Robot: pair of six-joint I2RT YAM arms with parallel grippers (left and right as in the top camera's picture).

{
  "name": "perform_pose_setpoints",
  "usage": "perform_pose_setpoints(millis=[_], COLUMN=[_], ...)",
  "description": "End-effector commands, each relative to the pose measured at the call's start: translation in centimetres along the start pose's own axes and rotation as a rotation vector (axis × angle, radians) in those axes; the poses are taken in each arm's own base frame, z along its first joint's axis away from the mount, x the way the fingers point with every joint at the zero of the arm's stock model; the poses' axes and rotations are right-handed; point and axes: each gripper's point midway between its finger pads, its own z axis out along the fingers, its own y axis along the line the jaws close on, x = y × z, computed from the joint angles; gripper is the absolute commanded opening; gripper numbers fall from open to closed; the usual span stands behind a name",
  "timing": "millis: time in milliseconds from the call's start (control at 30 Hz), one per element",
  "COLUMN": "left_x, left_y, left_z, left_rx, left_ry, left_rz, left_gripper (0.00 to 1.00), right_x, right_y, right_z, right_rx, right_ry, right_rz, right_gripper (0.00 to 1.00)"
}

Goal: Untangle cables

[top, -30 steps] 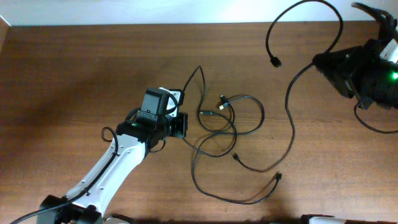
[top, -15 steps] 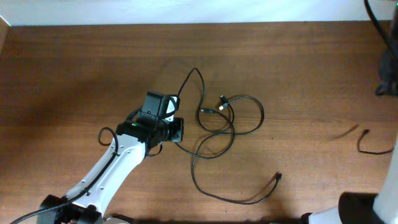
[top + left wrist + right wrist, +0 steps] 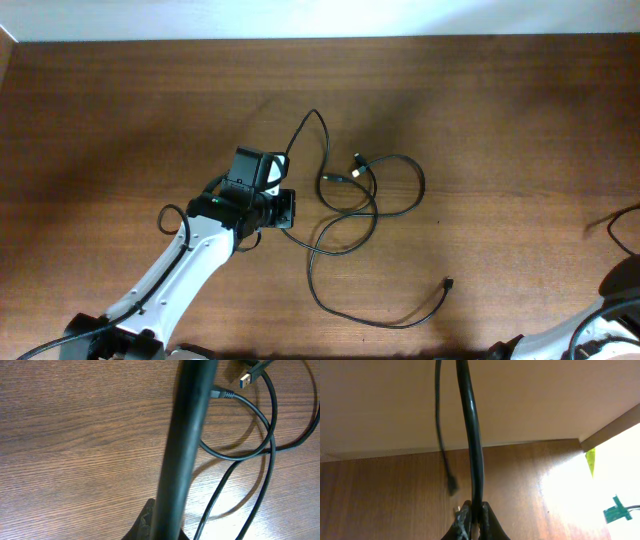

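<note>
In the overhead view the cables (image 3: 352,196) lie as black loops at the table's middle, one loose end (image 3: 448,286) trailing toward the front. My left gripper (image 3: 289,210) is shut on a strand at the tangle's left edge. In the left wrist view that held cable (image 3: 186,435) runs up from my left gripper (image 3: 167,529), past a USB plug (image 3: 246,380) and loops on the wood. My right gripper (image 3: 476,516) is shut on a separate black cable (image 3: 472,430), whose plug end (image 3: 452,485) dangles. Only a curl of that cable (image 3: 612,222) shows overhead.
The right arm (image 3: 612,325) sits at the front right corner of the overhead view. A pale wall (image 3: 320,18) borders the wooden table (image 3: 120,110) at the back. The right wrist view shows the table edge (image 3: 607,427) and bright floor beyond.
The right arm has swung from the back right to the front right corner, pulling one cable away from the tangle. The left gripper shifted slightly, still holding its strand.
</note>
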Motion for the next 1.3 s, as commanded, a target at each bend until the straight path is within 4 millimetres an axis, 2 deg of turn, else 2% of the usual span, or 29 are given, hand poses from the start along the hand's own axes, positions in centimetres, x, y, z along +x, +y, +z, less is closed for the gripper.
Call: perform_pose_setpoints(millis=[0, 100, 133, 167, 200, 267, 333, 433, 500, 567, 633, 700, 800, 833, 900, 1000, 1033, 1100, 1167, 1200, 1267], left_x=[0.0, 0.0, 0.0, 0.0, 0.0, 0.0, 0.0, 0.0, 0.0, 0.0, 0.1, 0.3, 0.6, 0.3, -0.6, -3.3, -4.3, -5.3, -5.7, -5.8, -5.6], left_y=[-0.1, -0.1, 0.0, -0.1, -0.1, 0.0, 0.0, -0.1, -0.1, -0.2, -0.5, -1.0, -3.6, -5.0, -5.7, -7.3, -7.9, -8.7, -9.4, -9.7, -9.9], left_z=[0.1, 0.1, 0.1, 0.1, 0.1, 0.1, 0.1, 0.1, 0.1, 0.1, 0.1, 0.1, -0.4, -1.2, -2.6, -7.8, -10.3, -13.7, -16.0, -17.6, -19.4], left_rx=[0.000, 0.000, 0.000, 0.000, 0.000, 0.000, 0.000, 0.000, 0.000, 0.009, 0.029, 0.057, 0.202, 0.282, 0.300, 0.325, 0.332, 0.348, 0.376, 0.394, 0.406], left_ry=[0.001, 0.001, 0.001, 0.002, 0.002, 0.002, 0.002, 0.002, 0.002, 0.005, 0.010, 0.018, 0.049, 0.045, 0.009, -0.109, -0.172, -0.269, -0.324, -0.360, -0.407], left_rz=[-0.005, -0.005, -0.005, -0.005, -0.005, -0.005, -0.005, -0.005, -0.005, -0.005, -0.005, -0.005, -0.001, 0.034, 0.049, 0.129, 0.155, 0.184, 0.180, 0.155, 0.154], left_gripper=[0.00, 0.00, 0.00, 0.00, 0.00, 0.00, 0.00, 0.00, 0.00, 0.00, 0.00, 0.00, 0.00, 0.00, 0.00, 0.00, 0.00, 0.00, 0.00, 0.00, 0.00], right_x=[-0.2, 1.7, 2.2, 2.7, 3.1, 3.3, 3.5, 4.0, 4.9, 6.4, 7.9, 10.1, 12.9, 14.7, 16.9, 21.0, 22.6, 25.8, 29.1, 31.5, 34.9], right_y=[0.1, 0.8, 0.9, 1.4, 1.8, 1.6, 1.4, 1.1, 1.9, 3.4, 4.7, 5.4, 6.7, 7.8, 8.8, 10.0, 10.3, 10.5, 10.2, 9.7, 8.5], right_z=[-0.3, -0.2, -0.2, -0.2, -0.2, -0.2, -0.2, -0.3, -0.6, -1.5, -2.6, -4.2, -6.9, -9.1, -11.6, -15.5, -17.0, -20.2, -23.5, -26.2, -29.8], right_rx=[-0.038, -0.079, -0.091, -0.116, -0.140, -0.133, -0.124, -0.120, -0.181, -0.306, -0.430, -0.555, -0.722, -0.836, -0.927, -1.017, -1.049, -1.109, -1.189, -1.258, -1.339], right_ry=[0.022, 0.116, 0.139, 0.161, 0.180, 0.187, 0.197, 0.217, 0.262, 0.328, 0.391, 0.472, 0.538, 0.571, 0.591, 0.602, 0.606, 0.619, 0.608, 0.600, 0.591], right_rz=[0.020, -0.003, -0.032, -0.083, -0.116, -0.121, -0.127, -0.136, -0.218, -0.339, -0.431, -0.545, -0.700, -0.780, -0.880, -1.057, -1.120, -1.232, -1.386, -1.498, -1.631], right_gripper=[0.04, 0.04, 0.10, 0.24, 0.54, 0.58, 0.69, 0.71, 0.72, 0.98, 0.99, 0.99, 0.99, 0.99, 0.99, 0.99, 0.99, 0.99, 0.99, 0.99, 0.99])
